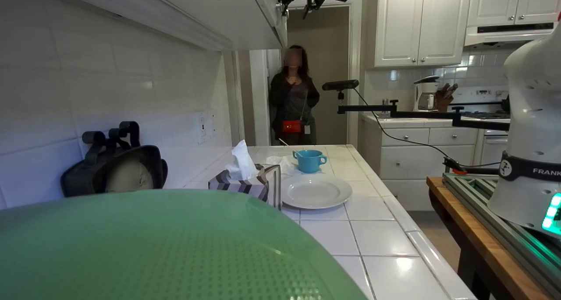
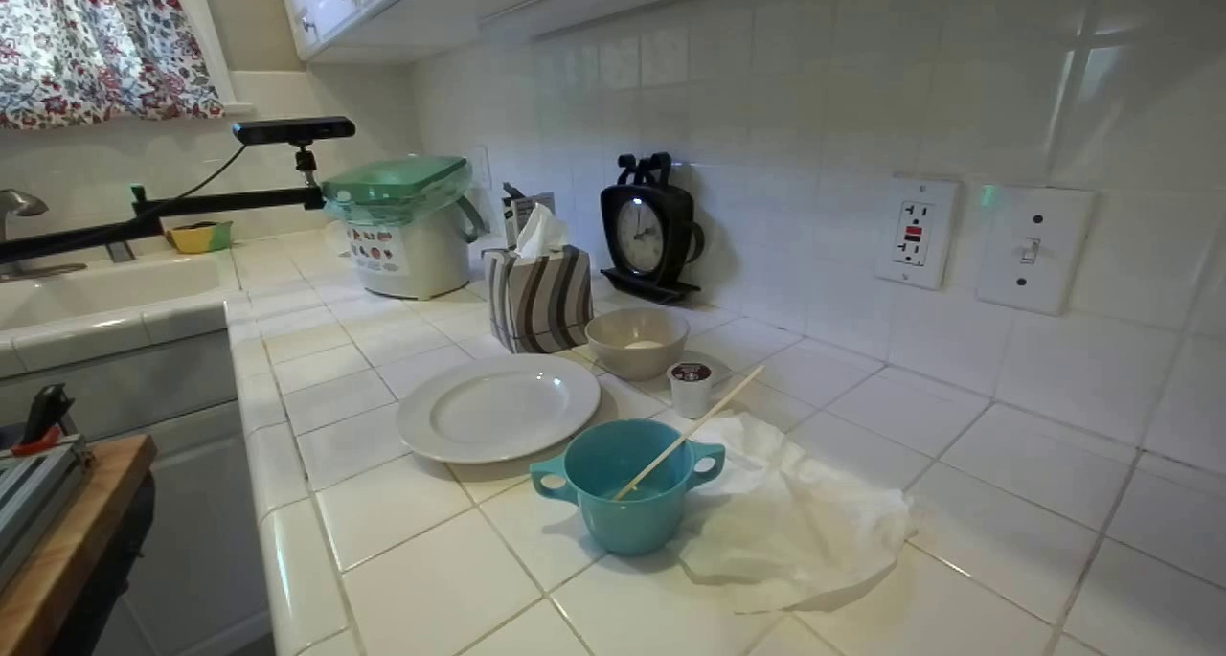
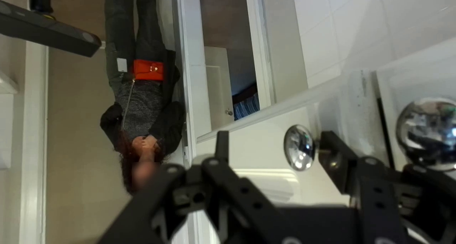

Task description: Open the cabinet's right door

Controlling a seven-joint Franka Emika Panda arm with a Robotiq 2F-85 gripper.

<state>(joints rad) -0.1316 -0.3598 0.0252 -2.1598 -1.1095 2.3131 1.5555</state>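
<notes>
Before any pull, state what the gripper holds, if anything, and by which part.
Nothing: the gripper is open. In the wrist view a shiny cabinet knob shows between its parted jaws, with a gap on one side.

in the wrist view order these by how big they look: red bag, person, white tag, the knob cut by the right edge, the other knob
Largest to smallest:
person
knob at the right edge
the other knob
red bag
white tag
Nearness likely enlarges both knobs.

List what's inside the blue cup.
A stick leans in the blue cup, its upper end jutting out. The cup's near side hides at least part of the bottom, so anything lying there can't be seen.
</notes>
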